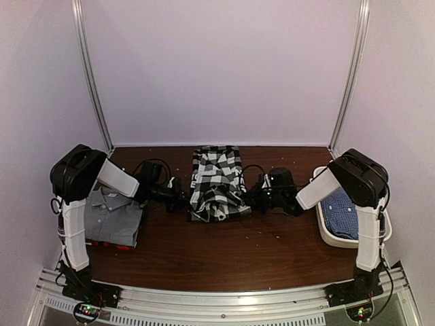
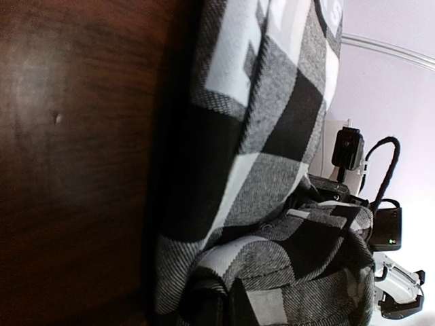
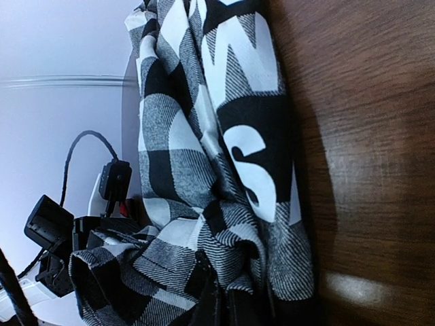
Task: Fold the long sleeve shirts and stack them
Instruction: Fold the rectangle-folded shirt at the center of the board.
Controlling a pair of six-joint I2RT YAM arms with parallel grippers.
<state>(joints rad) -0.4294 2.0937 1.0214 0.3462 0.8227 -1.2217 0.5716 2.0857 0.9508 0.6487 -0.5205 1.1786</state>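
Note:
The black-and-white check shirt (image 1: 216, 178) lies bunched and partly folded at the middle of the table. My left gripper (image 1: 181, 198) is at its near left edge and my right gripper (image 1: 253, 198) at its near right edge. Both are shut on its cloth. In the left wrist view the check cloth (image 2: 272, 170) runs down the middle of the frame and runs into the shut jaws at the bottom. The right wrist view shows the same shirt (image 3: 204, 156) pinched at the bottom edge. A grey shirt (image 1: 112, 212) lies folded at the left on a red-black one (image 1: 112, 245). A blue shirt (image 1: 340, 212) sits at the right.
The blue shirt lies in a white oval tub (image 1: 331, 236) by the right arm's base. Brown table top (image 1: 224, 251) stretches in front of the check shirt. White walls close in the back and both sides.

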